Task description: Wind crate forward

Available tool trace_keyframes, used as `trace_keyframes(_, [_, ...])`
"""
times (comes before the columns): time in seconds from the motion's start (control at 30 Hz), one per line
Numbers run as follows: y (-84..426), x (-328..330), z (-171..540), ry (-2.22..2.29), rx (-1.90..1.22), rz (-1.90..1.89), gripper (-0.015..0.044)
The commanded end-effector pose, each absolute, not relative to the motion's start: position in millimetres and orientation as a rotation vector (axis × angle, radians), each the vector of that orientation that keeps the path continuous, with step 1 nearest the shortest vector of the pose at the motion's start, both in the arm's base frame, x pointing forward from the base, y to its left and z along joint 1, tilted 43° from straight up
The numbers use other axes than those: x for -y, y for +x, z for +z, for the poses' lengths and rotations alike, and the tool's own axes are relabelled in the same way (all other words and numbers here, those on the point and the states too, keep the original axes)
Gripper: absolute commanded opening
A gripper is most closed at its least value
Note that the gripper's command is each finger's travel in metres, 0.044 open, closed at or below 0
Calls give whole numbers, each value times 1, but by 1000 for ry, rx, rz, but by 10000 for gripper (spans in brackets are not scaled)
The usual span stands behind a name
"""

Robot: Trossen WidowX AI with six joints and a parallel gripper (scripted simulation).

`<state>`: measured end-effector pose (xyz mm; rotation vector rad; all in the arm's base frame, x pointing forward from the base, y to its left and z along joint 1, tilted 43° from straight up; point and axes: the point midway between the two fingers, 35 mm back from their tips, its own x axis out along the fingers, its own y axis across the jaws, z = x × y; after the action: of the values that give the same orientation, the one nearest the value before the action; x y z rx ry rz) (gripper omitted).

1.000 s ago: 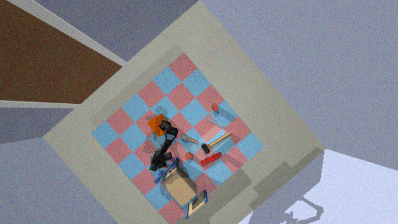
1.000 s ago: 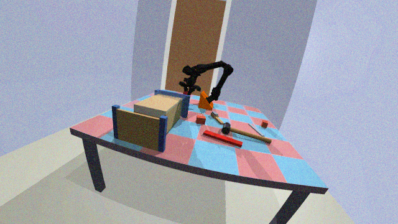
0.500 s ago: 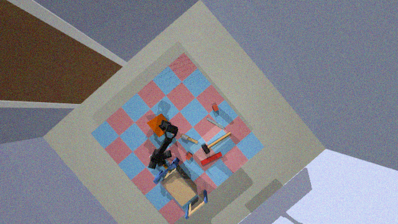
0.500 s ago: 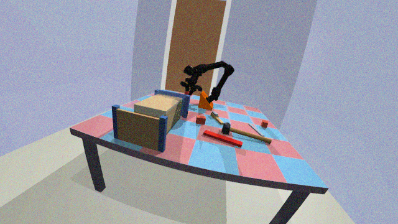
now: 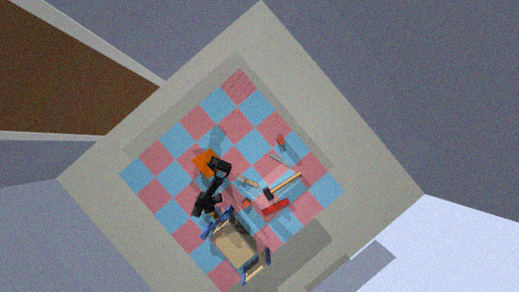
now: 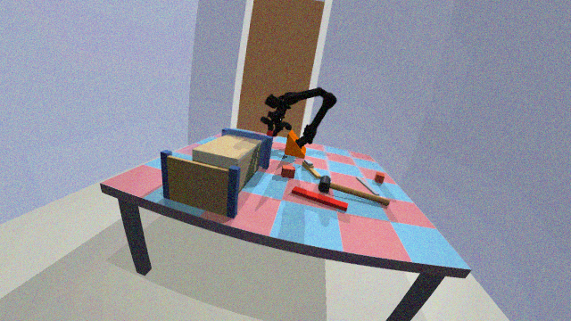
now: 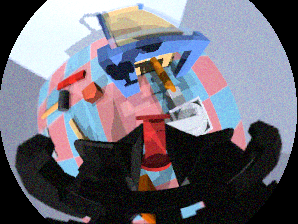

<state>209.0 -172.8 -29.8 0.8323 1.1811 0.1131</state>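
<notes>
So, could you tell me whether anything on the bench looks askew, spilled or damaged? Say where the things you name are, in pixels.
Nothing stands out as spilled or damaged. The crate (image 5: 234, 246) (image 6: 227, 148) looks flat, and the gripper (image 7: 152, 125) holds a red piece (image 7: 154, 136). The mallet (image 5: 284, 184) (image 6: 357, 193) and red bar (image 5: 276, 207) (image 6: 319, 199) lie at odd angles, which just looks like loose tools.

winch hole (image 7: 192, 116): too blurry to ID | handle (image 7: 156, 142) lower end: hidden btwn jaws

Arm (image 5: 214, 187) (image 6: 318, 91) up and over in an arch, forearm roughly level, wrist bent down. Gripper (image 6: 270, 132) (image 7: 152, 125) points downward, fingers part-closed and loaded, not fully shut.
</notes>
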Motion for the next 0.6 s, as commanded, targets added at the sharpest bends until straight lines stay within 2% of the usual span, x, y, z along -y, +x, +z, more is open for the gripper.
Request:
trace_keyframes(0.0, [196,170,-31,842,-1203,103,0])
trace_keyframes(0.57, [174,171,-32,842,-1205,102,0])
